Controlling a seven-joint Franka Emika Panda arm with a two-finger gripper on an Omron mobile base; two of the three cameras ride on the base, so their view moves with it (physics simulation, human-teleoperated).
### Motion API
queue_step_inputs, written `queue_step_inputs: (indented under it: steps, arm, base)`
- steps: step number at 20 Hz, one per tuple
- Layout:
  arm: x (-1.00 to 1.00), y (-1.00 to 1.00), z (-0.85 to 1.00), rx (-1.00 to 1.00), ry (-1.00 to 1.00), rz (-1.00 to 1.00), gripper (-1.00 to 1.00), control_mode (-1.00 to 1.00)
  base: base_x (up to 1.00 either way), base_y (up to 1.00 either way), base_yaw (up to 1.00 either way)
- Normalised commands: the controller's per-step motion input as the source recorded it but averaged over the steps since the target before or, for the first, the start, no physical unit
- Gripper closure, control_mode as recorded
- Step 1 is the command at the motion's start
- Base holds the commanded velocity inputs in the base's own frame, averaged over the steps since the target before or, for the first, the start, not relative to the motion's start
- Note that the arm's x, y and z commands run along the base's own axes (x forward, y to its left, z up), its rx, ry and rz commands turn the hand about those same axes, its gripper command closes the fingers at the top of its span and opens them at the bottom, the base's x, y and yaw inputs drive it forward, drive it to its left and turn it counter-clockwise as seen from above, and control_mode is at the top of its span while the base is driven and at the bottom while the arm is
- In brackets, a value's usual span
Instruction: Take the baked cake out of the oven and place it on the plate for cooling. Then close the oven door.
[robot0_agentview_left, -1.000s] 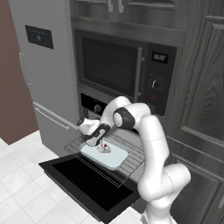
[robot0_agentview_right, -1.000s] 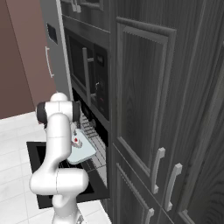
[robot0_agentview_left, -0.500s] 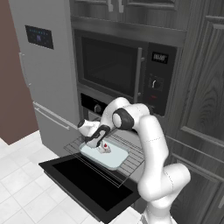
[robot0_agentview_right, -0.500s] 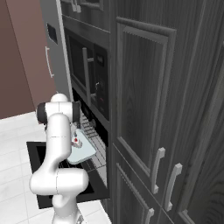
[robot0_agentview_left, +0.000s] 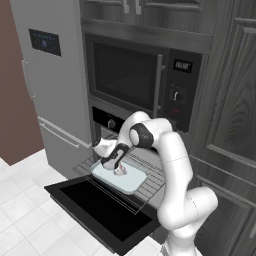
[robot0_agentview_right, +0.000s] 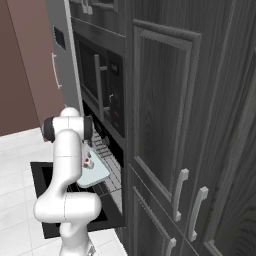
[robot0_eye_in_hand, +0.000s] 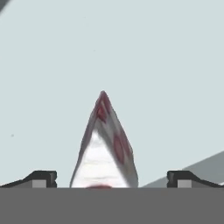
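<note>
The oven door (robot0_agentview_left: 95, 210) hangs wide open, folded down flat in front of the oven (robot0_agentview_left: 112, 122). A wire rack (robot0_agentview_left: 150, 182) sticks out over it, w/ a pale blue tray (robot0_agentview_left: 131, 181) lying on top. On the tray sits the cake (robot0_agentview_left: 120, 171) – a small white wedge w/ red spots. The arm bends down from the right and its gripper (robot0_agentview_left: 116, 169) is right at the cake, low over the tray. In the hand view the cake (robot0_eye_in_hand: 105, 144) stands as a tall pointy slice between the two dark finger tips (robot0_eye_in_hand: 41, 178), one on each side. There is a gap on both sides, so the fingers are apart and not touching the cake – the gripper is wide, holding nothing. From the right side the tray (robot0_agentview_right: 97, 174) pokes out past the white arm w/ the cake (robot0_agentview_right: 88, 162) on it. Above the oven is a black microwave (robot0_agentview_left: 135, 75), and a grey fridge (robot0_agentview_left: 50, 85) stands to the left
</note>
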Motion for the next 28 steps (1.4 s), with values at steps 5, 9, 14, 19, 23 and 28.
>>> queue_step_inputs:
  steps: [5,9,14,19,23,28]
  arm:
    - [0.0,-0.02,-0.19,0.0,0.04,0.03,-1.0,-1.0]
    - [0.0,0.0,-0.2,0.0,0.04,0.03,1.0,-1.0]
    - [-0.26,0.0,-0.14,0.0,0.01,0.03,1.0,-1.0]
    - [-0.7,0.02,0.12,0.0,-0.03,0.0,1.0,-1.0]
    - [-0.66,0.03,0.95,0.07,-0.18,0.0,1.0,-1.0]
    - [-0.27,0.04,1.0,0.13,-0.17,0.0,1.0,-1.0]
  base:
    - [0.0,0.0,0.0]
    - [0.0,0.0,0.0]
    - [0.0,0.0,0.0]
    - [0.0,0.0,0.0]
    - [0.0,0.0,0.0]
    - [0.0,0.0,0.0]
